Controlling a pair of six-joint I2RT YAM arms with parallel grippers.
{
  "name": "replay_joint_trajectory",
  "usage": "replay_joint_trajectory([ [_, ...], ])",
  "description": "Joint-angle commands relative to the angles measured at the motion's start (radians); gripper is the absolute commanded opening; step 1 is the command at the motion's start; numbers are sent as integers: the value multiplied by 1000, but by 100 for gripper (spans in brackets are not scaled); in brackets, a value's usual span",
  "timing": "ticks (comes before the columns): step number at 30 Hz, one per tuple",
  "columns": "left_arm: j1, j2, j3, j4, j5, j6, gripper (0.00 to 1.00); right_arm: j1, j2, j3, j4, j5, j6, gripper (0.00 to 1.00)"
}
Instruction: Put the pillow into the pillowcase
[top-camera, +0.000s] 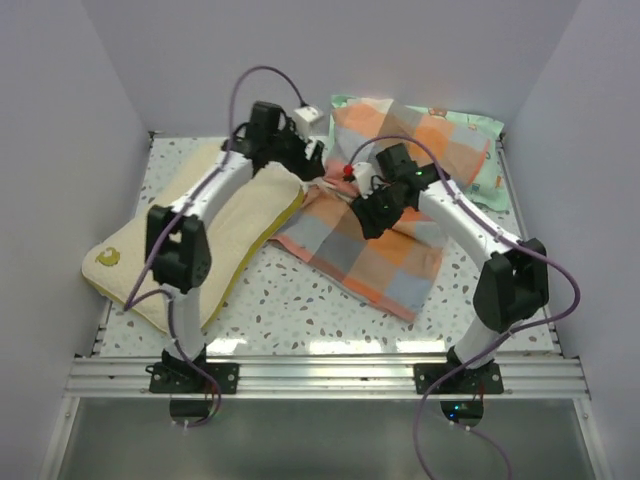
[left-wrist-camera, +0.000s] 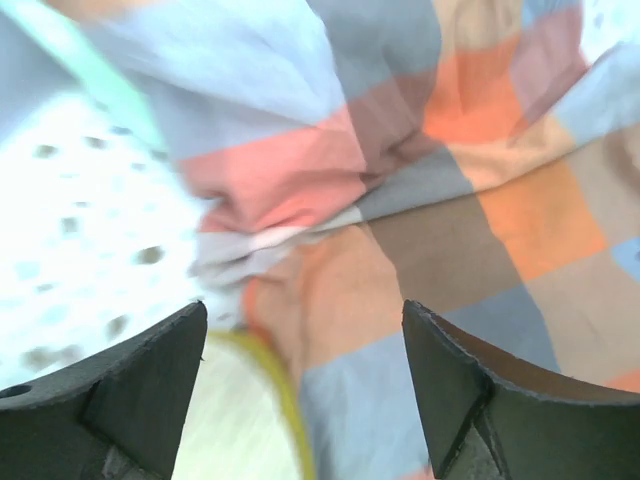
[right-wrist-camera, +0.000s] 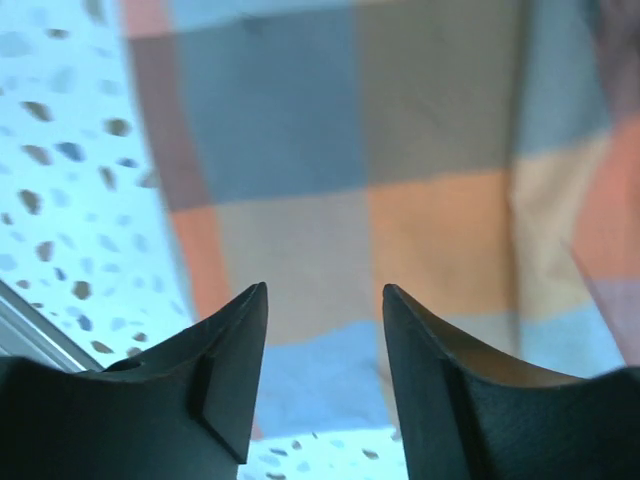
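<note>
Okay, my left gripper (left-wrist-camera: 305, 312) gapes wide and empty at the pillowcase (top-camera: 370, 250) edge. The right gripper (right-wrist-camera: 325, 290) hangs part-open over its middle, holding nothing. The pillow (top-camera: 250, 220) lies outside, corner against that edge. Risk I see: pinching both layers shuts the mouth.

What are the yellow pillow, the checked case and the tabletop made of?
The pillow looks like quilted fabric, matte, with a textured surface. The pillowcase is thin woven cloth, probably cotton: it creases and folds softly. The tabletop is speckled, terrazzo-look and smooth; stone or laminate, can't tell.
</note>
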Motion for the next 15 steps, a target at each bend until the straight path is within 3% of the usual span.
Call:
replay_joint_trajectory([
  [1, 149, -286, -81, -84, 120, -82, 83, 178, -15, -65, 68, 27, 45, 52],
  [4, 218, -416, -180, -182, 80, -22, 86, 261, 13, -108, 100, 117, 34, 49],
  [7, 275, -562, -420, -179, 71, 35, 86, 361, 46, -129, 125, 182, 48, 46],
  [15, 361, -744, -688, -152, 162, 10, 87, 420, 126, -134, 166, 245, 105, 40],
])
